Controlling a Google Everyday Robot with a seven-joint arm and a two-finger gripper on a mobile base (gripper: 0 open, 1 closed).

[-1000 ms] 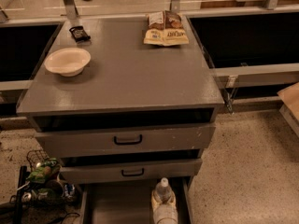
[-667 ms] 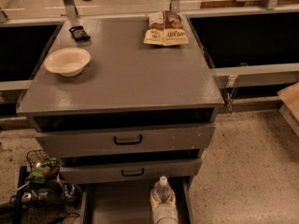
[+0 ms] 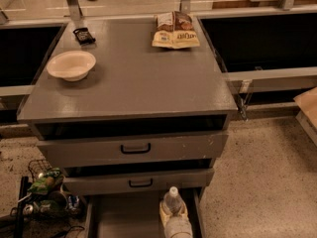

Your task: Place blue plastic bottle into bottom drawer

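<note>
Bottle [image 3: 173, 203], cap up at right of open bottom drawer [image 3: 124, 218], prob. light, thin-walled, slick, so grip mid-body w/o squeezing hard; pincer [image 3: 176, 225] at its lower half, can't tell if shut.

Open bottom drawer [image 3: 124, 218], blue plastic bottle [image 3: 173, 197] at its right side, gripper [image 3: 175, 219] low against it.

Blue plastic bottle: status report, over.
End effector at bottom edge, at the bottle. Blue plastic bottle cap-up at open bottom drawer's right side. No obstruction seen.
</note>
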